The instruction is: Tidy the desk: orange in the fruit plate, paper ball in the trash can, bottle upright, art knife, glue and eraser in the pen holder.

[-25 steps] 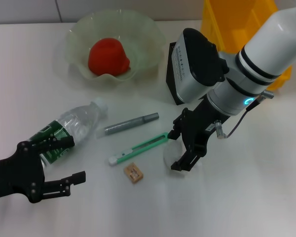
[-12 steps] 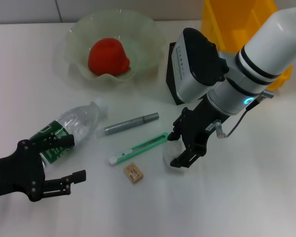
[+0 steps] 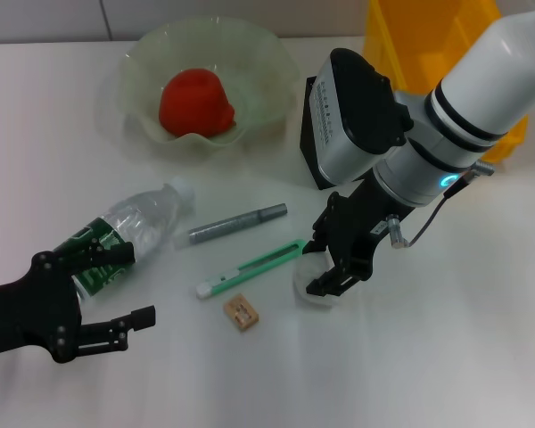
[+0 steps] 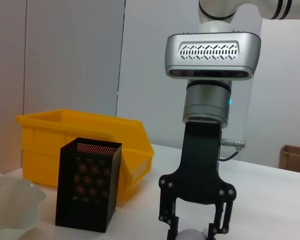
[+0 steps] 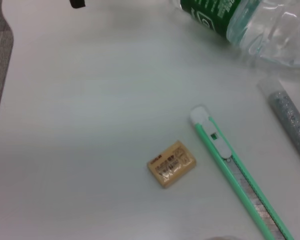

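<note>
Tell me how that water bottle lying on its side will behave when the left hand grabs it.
The bottle lies on its side with a round body, so a nudge would probably roll it. Its clear, crinkled plastic looks thin, so it may dent under a squeeze. It appears mostly empty, so it is likely light and apt to tip once stood up. The left hand is beside it, fingers open.
</note>
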Robot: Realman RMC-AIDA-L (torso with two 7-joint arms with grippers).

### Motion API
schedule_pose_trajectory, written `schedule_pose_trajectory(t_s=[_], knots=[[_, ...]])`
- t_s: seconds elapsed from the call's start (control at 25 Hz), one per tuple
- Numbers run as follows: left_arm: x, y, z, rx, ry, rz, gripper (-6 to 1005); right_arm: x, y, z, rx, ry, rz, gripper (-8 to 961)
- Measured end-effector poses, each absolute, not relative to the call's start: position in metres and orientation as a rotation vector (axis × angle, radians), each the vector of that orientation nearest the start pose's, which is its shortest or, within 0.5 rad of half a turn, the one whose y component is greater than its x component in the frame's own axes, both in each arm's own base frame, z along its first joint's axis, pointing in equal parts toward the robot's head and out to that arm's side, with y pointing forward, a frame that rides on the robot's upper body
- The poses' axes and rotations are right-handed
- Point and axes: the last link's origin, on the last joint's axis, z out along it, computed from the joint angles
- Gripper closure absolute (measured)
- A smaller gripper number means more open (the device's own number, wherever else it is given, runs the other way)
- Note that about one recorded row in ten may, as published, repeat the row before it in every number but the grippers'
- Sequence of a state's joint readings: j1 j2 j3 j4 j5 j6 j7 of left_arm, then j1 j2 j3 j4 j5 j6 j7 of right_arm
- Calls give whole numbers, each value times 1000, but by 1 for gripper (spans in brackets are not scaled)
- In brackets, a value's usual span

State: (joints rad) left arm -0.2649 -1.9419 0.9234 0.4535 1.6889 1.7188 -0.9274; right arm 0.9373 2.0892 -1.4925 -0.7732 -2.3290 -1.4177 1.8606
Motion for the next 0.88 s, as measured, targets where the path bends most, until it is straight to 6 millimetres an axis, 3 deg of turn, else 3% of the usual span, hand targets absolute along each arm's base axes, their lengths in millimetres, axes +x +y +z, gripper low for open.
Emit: schedule_pose_trajectory(t_s=[0.44,0.64,0.88], knots=[[-328,234,17,-2712,-384,-830,217,140,365,-83,-3171,35,-536,451],[-328,234,18,-2711,-387,-832,219,133,361,-72,-3201,51,-445,452],[-328,234,19,-2709,-387,-837,221,136,362,-41,-3170,133,-228,452]])
